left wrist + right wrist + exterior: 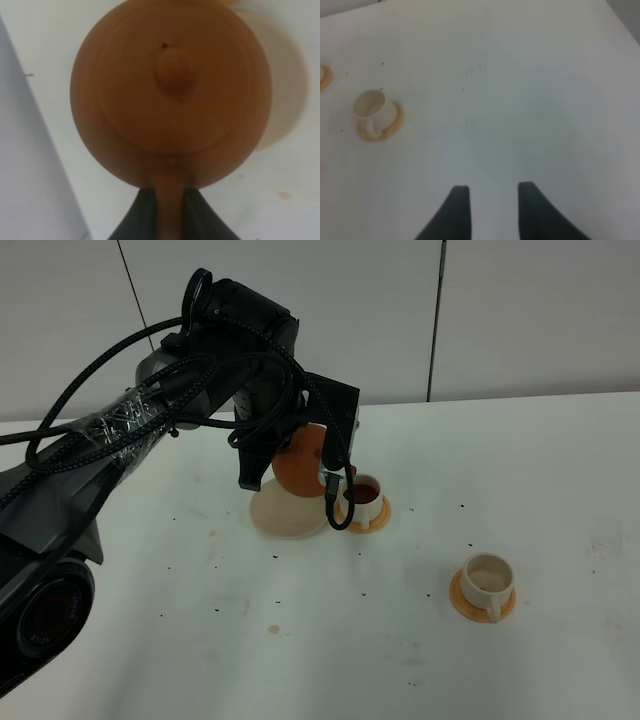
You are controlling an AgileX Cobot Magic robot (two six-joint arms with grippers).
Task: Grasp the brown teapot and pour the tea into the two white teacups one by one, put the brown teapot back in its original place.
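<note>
The left claw (170,212) is closed tight on the loop handle of the brown teapot (298,466), one dark finger on each side of the handle in the left wrist view. The pot hangs clear of the white tabletop (560,470), above the far right edge of the pale beige saucer (285,516), which is bare.

The teapot is tipped well off upright. Its lid and small knob face the wrist camera squarely, and from above its round body shows as a tilted disc leaning right. The handle end lies toward the claw. The spout is hidden by the claw and a black cable loop, so its exact heading cannot be told.

Just right of the saucer stands a white teacup (363,496) on an orange coaster (378,514), with dark tea inside. The arm's cable hangs across its left side.

Farther right and nearer sits the second white teacup (488,578) on its own coaster (480,606), its inside pale. Dark specks dot the tabletop around both cups.

The right claw (493,188) stands partly open over bare tabletop, holding and touching nothing, well apart from the second cup.
</note>
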